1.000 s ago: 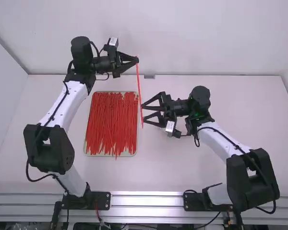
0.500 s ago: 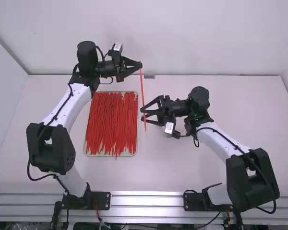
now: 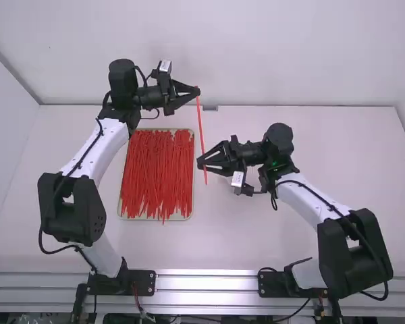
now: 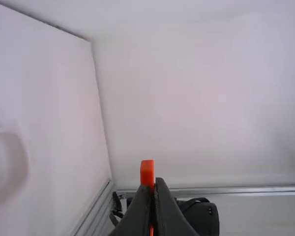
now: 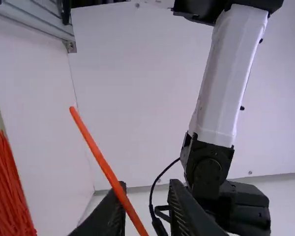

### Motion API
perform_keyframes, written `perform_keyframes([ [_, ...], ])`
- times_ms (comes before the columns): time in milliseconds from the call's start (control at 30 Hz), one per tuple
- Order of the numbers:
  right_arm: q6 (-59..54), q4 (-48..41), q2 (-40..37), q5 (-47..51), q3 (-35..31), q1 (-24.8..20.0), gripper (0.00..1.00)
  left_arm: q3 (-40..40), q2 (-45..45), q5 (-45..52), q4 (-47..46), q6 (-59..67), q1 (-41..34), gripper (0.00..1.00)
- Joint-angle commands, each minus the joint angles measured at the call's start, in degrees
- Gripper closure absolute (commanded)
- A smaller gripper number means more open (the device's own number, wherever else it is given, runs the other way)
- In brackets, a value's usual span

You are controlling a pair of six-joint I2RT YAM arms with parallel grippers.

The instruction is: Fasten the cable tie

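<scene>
A single red cable tie [image 3: 201,135] hangs nearly upright above the table, right of the tray. My left gripper [image 3: 193,90] is shut on its upper end; in the left wrist view the tie's orange tip [image 4: 147,170] sticks out past the closed left gripper [image 4: 151,186]. My right gripper [image 3: 202,162] sits at the tie's lower part, fingers on either side of it. In the right wrist view the tie [image 5: 96,150] runs between the fingers of the right gripper [image 5: 146,186], close against one finger with a gap to the other, so the gripper is open.
A tan tray [image 3: 182,217] piled with many red cable ties [image 3: 158,172] lies on the white table, left of the hanging tie. The pile's edge [image 5: 2,196] appears in the right wrist view, along with the left arm [image 5: 226,88]. Bare table lies to the right.
The left gripper shifted slightly right with the tie, then held. The right gripper's fingers have narrowed around the tie's lower part.
</scene>
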Motion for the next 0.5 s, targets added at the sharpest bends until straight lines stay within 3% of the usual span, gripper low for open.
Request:
perform_keyframes([
  [0, 1.05, -0.22, 0.13, -0.81, -0.52, 0.15, 0.77, -0.61, 0.15, -0.24, 0.28, 1.07, 0.22, 0.98],
  [333, 1.07, -0.2, 0.13, -3.39, -0.52, 0.22, 0.8, -0.63, 0.15, -0.2, 0.31, 1.09, 0.26, 0.98],
  [467, 1.07, -0.17, 0.13, -3.34, -0.52, 0.04, 0.89, -0.63, 0.15, -0.17, 0.24, 1.53, 0.24, 0.98],
])
